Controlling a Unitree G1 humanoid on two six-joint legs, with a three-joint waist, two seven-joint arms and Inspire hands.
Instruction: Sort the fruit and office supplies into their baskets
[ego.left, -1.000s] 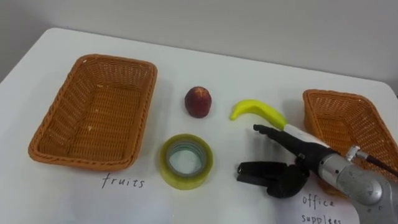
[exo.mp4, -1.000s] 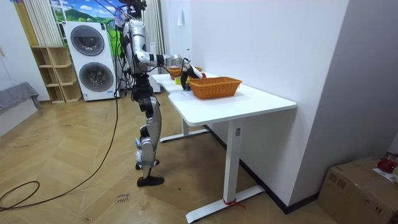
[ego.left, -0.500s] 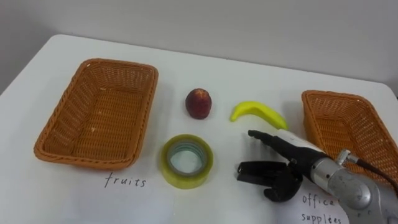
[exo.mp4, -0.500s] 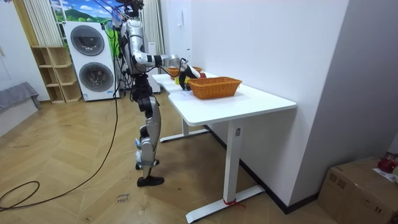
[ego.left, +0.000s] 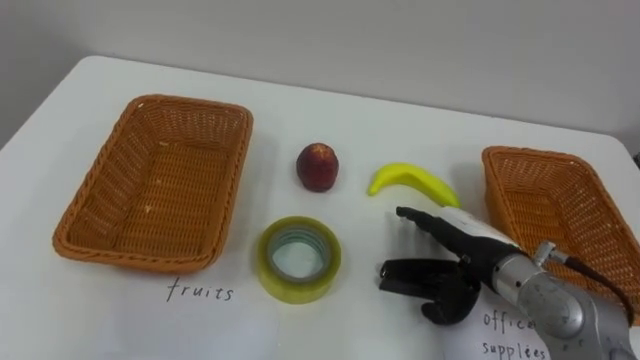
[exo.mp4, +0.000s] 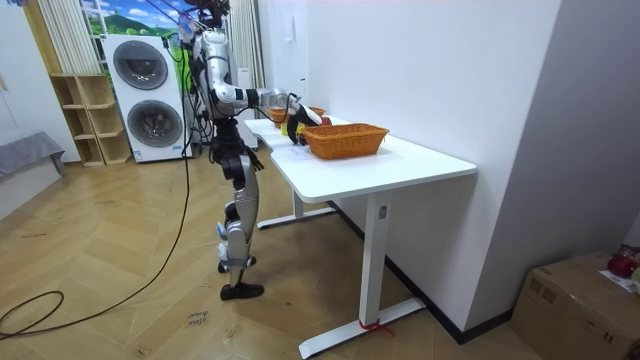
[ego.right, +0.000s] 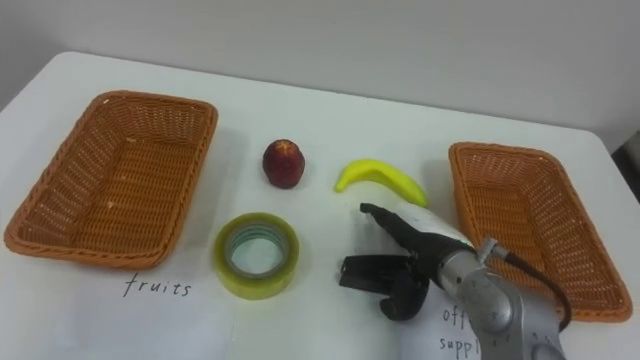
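Counted on the white table: two wicker baskets, two pieces of fruit, one roll of tape, one black stapler, one hand.

Left basket lying at the left side, empty. Right basket lying at the right edge, empty as well.

Between the baskets, toward the far side: one red fruit, round and upright. To its right, one yellow banana, curved, lying flat, apart from the red fruit. Nearer, just right of the left basket's near corner: one tape roll, yellowish, lying flat with its hole upward, touching neither basket nor fruit. All three on the bare table, outside the baskets.

Writing: two handwritten labels on the table. "fruits" just on the near side of the left basket. "office supplies" in two lines on the near side of the right basket, partly covered by the forearm and cut by the lower edge.

Right hand reaching in from the lower right, placed between the tape roll and the right basket, just on the near side of the banana. Fingers held straight and pointing left, thumb spread wide on the near side, nothing in the grasp. Fingertips close to the banana, not seen touching it. Cannot tell whether resting on the table or held above it.

In the room view: standing upright on a wooden floor at the table's end on the room view's left, one arm held out over the table. Behind, one washer-dryer tower.
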